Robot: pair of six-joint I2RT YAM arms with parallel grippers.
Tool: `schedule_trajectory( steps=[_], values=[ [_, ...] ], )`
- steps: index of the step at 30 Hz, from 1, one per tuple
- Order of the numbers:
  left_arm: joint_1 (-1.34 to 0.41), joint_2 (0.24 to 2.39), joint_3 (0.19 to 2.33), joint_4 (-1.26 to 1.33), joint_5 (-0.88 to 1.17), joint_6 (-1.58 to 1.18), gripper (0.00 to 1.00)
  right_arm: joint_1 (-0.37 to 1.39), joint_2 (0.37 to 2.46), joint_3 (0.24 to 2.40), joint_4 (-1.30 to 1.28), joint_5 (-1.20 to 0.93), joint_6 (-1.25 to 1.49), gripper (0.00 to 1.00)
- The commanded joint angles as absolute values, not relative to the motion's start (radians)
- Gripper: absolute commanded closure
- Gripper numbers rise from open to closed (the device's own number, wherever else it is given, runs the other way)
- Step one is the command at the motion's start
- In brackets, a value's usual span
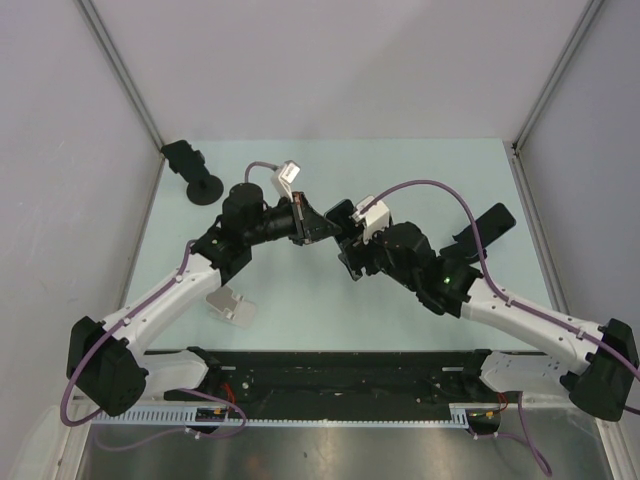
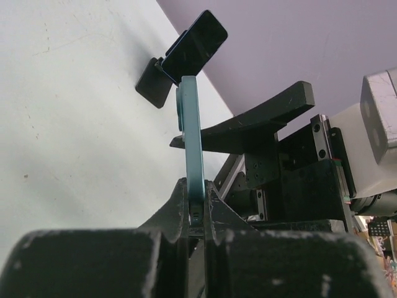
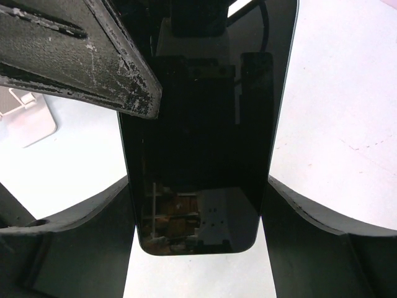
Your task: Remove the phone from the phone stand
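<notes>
Left hand (image 2: 197, 208) clamps the teal phone (image 2: 191, 136) edge-on above the worktop (image 2: 74, 124). Right hand (image 3: 197, 186) straddles the phone's sides, spread wide; its grip is unclear.

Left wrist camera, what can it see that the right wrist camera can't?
Only the left wrist view shows the phone edge-on, thin and teal, pinched by the left gripper. It also shows what looks like a dark phone propped on a black stand far off by the wall. Only the right wrist view shows the phone's dark glass face and a silver stand on the table. Both show the same phone and the pale table.
</notes>
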State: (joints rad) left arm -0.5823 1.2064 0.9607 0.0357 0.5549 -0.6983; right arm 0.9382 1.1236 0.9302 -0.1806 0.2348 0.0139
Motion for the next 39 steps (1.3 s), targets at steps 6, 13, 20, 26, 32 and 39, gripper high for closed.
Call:
schedule_trajectory(
  steps=[6,13,20,26,32,39],
  values=[
    [-0.577,1.143,0.954,0.089,0.458,-0.569,0.08,0.89,1.157,0.98,-0.224,0.288,0.035,1.0],
    [-0.496,0.97,0.882,0.049,0.237,-0.474,0.0,0.708,1.244,1.014,-0.313,0.278,0.138,1.0],
    [-0.494,0.642,0.755,-0.109,-0.036,-0.361,0.0,0.453,1.472,1.109,-0.368,0.219,0.23,1.0],
    [-0.494,0.47,0.701,-0.283,-0.192,-0.38,0.0,0.344,1.669,1.207,-0.325,0.204,0.193,1.0],
    [-0.494,0.353,0.681,-0.443,-0.299,-0.414,0.0,0.272,1.851,1.301,-0.273,0.184,0.143,1.0],
    [-0.494,0.282,0.67,-0.523,-0.334,-0.469,0.0,0.261,2.02,1.449,-0.256,0.158,0.098,0.98]
  ],
)
